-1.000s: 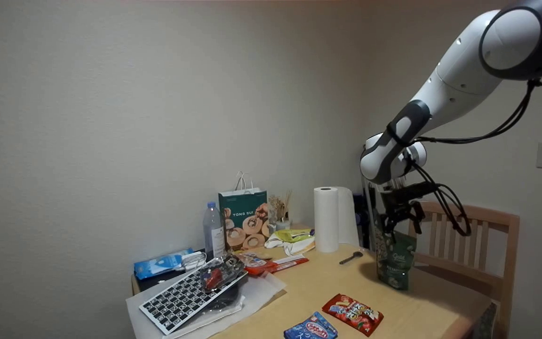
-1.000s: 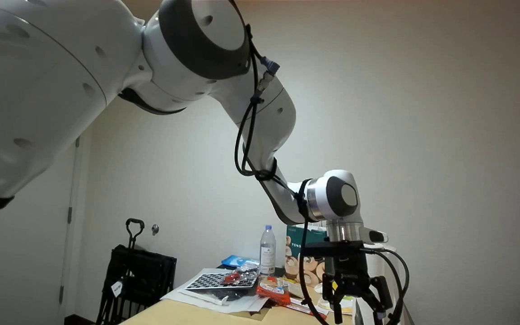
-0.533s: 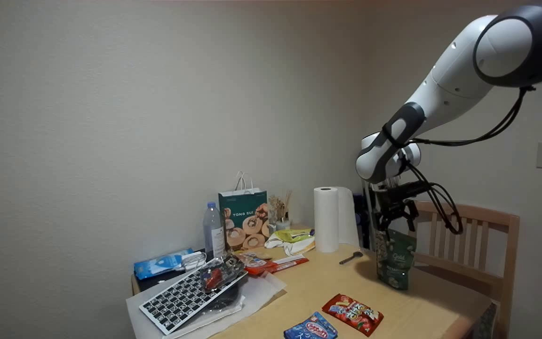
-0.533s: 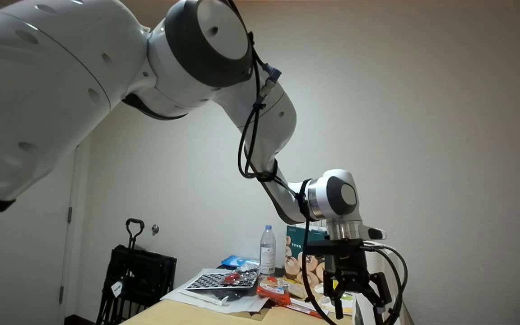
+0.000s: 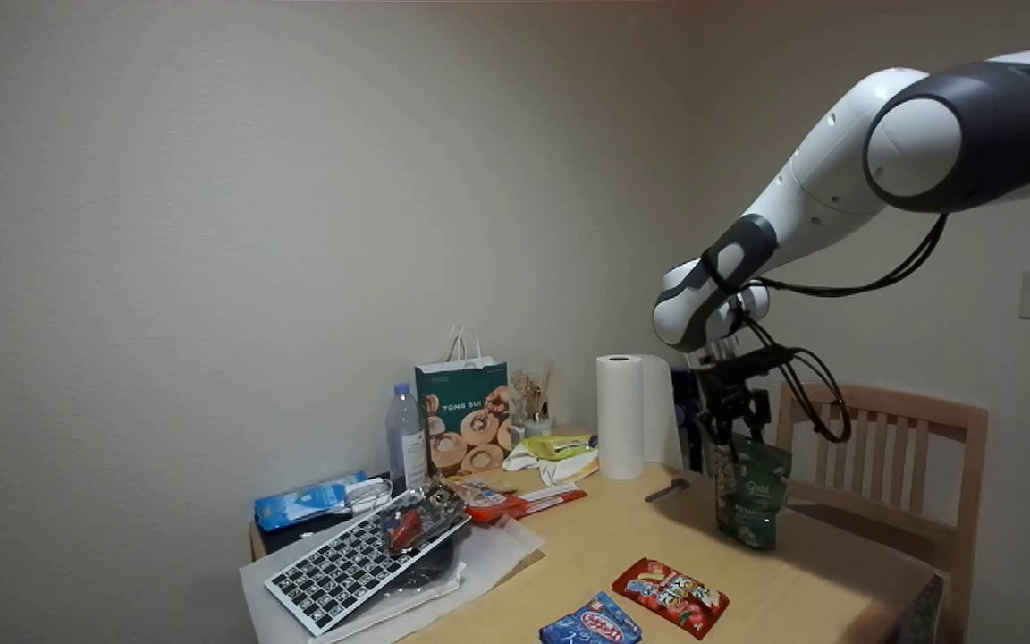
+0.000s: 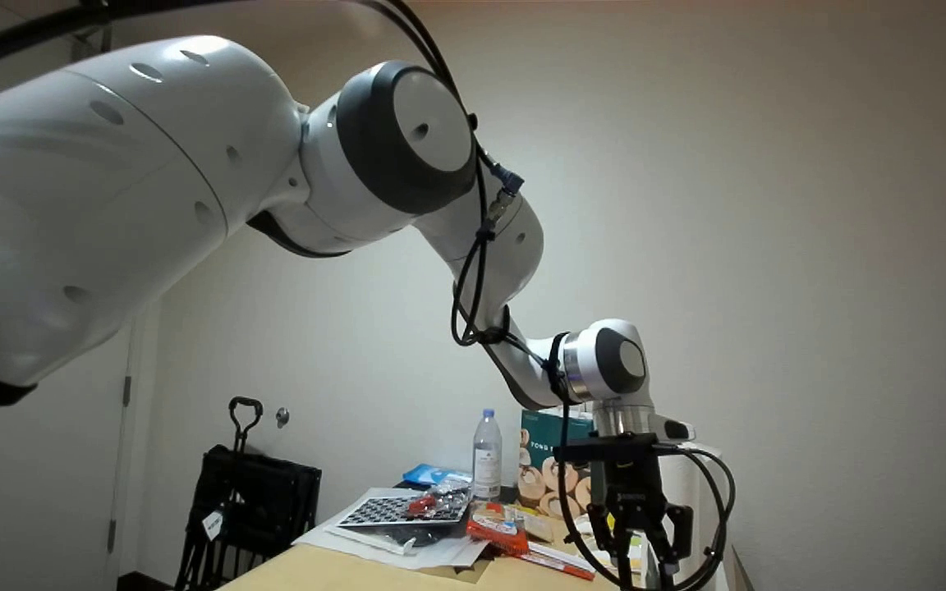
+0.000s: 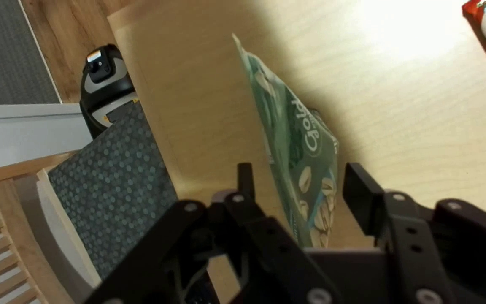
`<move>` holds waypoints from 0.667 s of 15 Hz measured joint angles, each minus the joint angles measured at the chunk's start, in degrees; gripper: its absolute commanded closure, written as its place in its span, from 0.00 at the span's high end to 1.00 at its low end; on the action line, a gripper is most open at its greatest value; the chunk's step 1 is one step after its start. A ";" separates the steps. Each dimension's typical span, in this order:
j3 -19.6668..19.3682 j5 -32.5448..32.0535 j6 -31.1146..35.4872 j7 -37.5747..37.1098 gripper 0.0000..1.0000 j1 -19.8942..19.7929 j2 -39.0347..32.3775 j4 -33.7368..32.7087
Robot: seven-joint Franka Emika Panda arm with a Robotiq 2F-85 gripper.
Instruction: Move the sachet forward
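The sachet, a green stand-up pouch with light printing, stands upright on the wooden table near the chair side. In the wrist view the sachet runs between the two fingers, with a gap on each side. My gripper is at the pouch's top edge in an exterior view. In the wrist view the gripper is open and the fingers do not appear to touch the pouch. The gripper also shows in an exterior view, where the sachet is out of view.
A red packet and a blue packet lie in front of the sachet. A black spoon and the white paper-towel roll are behind it to the left. A wooden chair stands close on the right.
The arm's elbow has come down and the gripper has shifted left in an exterior view. The fingers look nearer together than before. The sachet has not moved.
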State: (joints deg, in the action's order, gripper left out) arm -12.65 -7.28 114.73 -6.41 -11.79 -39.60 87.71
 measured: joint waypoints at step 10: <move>-0.67 0.31 -10.69 -0.26 0.00 -1.27 -0.55 -3.88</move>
State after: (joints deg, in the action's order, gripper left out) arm -13.32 -6.97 104.04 -6.67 -13.07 -40.15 83.83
